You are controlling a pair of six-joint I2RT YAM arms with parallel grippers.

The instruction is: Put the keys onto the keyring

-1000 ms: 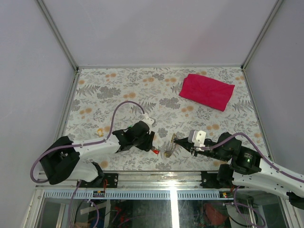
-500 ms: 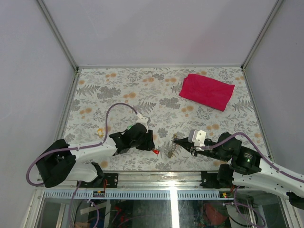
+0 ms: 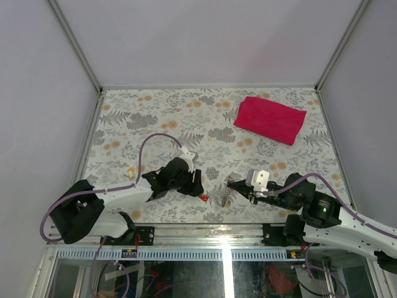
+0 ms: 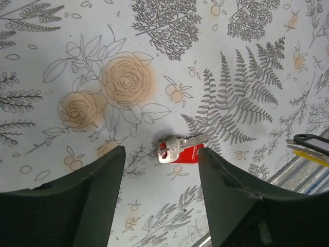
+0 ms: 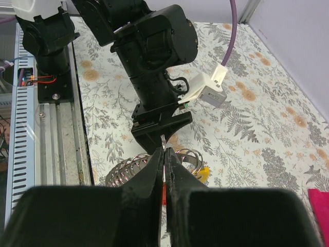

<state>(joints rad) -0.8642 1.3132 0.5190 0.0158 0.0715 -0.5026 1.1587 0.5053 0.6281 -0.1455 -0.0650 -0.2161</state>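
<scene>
L gripper [image 4: 160, 154] jaws apart over small silver red-tagged key [image 4: 177, 150] on floral surface [image 4: 77, 51]; R gripper [image 5: 164, 154] jaws clamped on thin silvery keyring [image 5: 123, 174].

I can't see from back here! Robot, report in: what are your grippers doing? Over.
Left gripper open, above the red-tagged key. Right gripper shut on the keyring. Nothing between them. Over.

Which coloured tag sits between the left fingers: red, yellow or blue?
The red-tagged key, loose inside the open left gripper; the yellow tag sits aside with the keyring.
</scene>
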